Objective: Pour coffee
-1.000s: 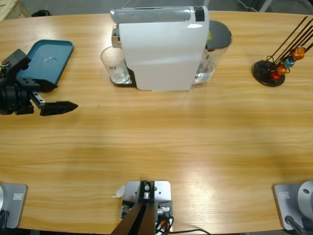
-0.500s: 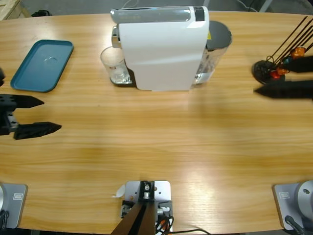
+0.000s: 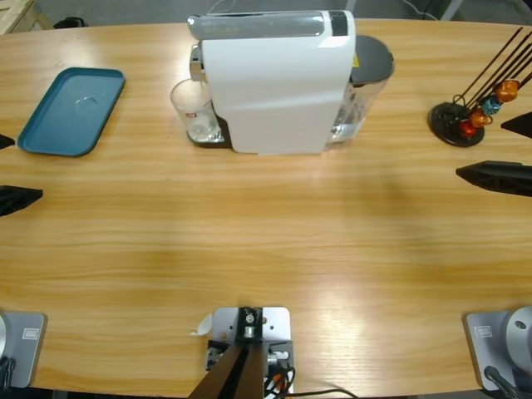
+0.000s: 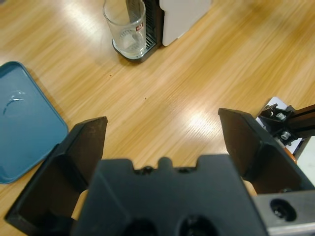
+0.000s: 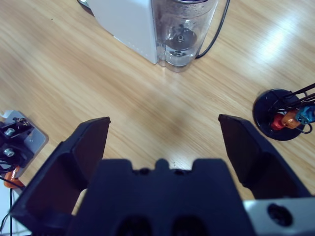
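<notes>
A clear glass tumbler (image 3: 193, 111) with a red logo stands on the drip tray under the spout of the white coffee machine (image 3: 278, 83); the left wrist view shows the tumbler (image 4: 126, 27) too. The glass looks clear, and the coffee is out of view. My left gripper (image 3: 17, 169) is at the table's left edge, far from the glass, only its jaw tips in view. In its own view the left gripper (image 4: 162, 120) is wide open and holds nothing. My right gripper (image 3: 482, 150) is at the right edge, also open (image 5: 165, 120) and holding nothing.
A teal tray (image 3: 71, 110) lies at the back left, near the left gripper. A black capsule holder (image 3: 461, 120) with orange and blue capsules stands at the back right, just beyond the right gripper. The machine's clear water tank (image 5: 184, 29) and its cable sit at its right side.
The left gripper has drawn back to the left edge, so only its tips remain in view. The right gripper, which came in from the right half a second ago, has pulled back to the right.
</notes>
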